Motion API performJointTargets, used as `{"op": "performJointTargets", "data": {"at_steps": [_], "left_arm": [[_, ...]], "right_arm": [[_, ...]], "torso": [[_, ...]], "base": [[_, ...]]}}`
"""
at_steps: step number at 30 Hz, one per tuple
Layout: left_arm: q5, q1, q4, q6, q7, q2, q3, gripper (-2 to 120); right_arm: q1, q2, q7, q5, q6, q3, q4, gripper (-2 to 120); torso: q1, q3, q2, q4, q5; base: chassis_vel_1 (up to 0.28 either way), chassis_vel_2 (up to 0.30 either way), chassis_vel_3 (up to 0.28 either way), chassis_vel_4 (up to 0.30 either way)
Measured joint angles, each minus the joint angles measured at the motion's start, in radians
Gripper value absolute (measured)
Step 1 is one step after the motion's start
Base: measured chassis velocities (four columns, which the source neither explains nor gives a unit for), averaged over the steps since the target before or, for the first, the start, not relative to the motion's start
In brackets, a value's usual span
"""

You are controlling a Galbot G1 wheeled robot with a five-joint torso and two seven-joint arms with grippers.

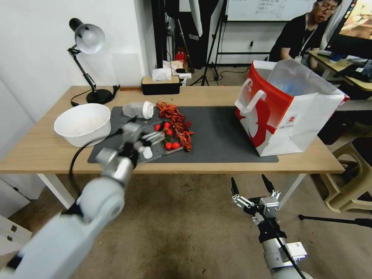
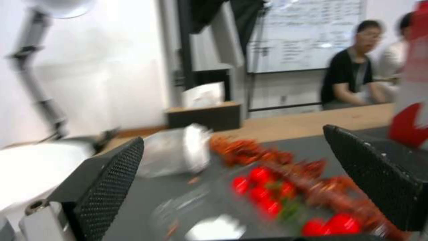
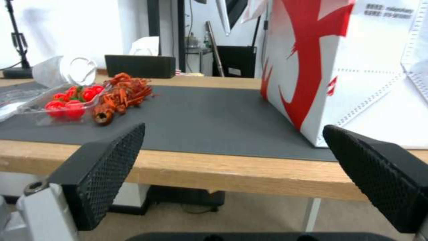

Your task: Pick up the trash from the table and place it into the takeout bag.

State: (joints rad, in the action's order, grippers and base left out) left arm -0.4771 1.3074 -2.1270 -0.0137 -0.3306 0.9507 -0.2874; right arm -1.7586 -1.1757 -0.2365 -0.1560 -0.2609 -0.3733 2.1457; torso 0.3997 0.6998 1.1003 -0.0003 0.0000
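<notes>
The trash lies on the table's (image 1: 46, 153) dark mat: a clear tray of red tomatoes (image 1: 167, 142), a heap of red crayfish shells (image 1: 176, 118), a clear white-capped container (image 1: 137, 109) on its side, and a white bowl (image 1: 82, 124) at the left. My left gripper (image 1: 155, 141) moves fast, open, well above the table; in the left wrist view the tomato tray (image 2: 267, 197) sits between its fingers (image 2: 111, 180). The red and white takeout bag (image 1: 286, 112) stands open at the right. My right gripper (image 1: 248, 180) waits open in front of the table's front edge.
A desk lamp (image 1: 87, 42) and a black tissue box (image 1: 160, 85) stand at the table's back. A beige stool (image 1: 354, 182) is to the right of the table. In the right wrist view the takeout bag (image 3: 339, 67) stands on the table.
</notes>
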Motion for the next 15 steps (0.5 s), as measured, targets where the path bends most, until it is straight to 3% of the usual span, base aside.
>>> {"op": "performJointTargets", "data": {"at_steps": [1,8,15], "left_arm": [[0.035,0.061,-0.003,-0.037,-0.018,0.028,-0.037,100],[0.051,0.167,0.001,-0.150,-0.033,0.074,-0.133,100],[0.022,0.149,0.009,-0.153,-0.025,0.083,-0.153,100]], "right_arm": [[0.001,0.001,0.000,-0.002,0.000,0.000,0.000,100],[0.005,0.002,0.000,-0.006,0.001,0.007,-0.006,100],[0.005,-0.007,0.002,0.003,0.004,0.020,-0.008,100]], "torso": [[0.000,0.000,0.000,0.0006,-0.0001],[0.000,0.000,0.000,0.0003,0.0003],[0.000,0.000,0.000,0.0005,-0.0002]], "base": [[0.000,0.000,0.000,0.000],[0.000,0.000,0.000,0.000],[0.000,0.000,0.000,0.000]]}}
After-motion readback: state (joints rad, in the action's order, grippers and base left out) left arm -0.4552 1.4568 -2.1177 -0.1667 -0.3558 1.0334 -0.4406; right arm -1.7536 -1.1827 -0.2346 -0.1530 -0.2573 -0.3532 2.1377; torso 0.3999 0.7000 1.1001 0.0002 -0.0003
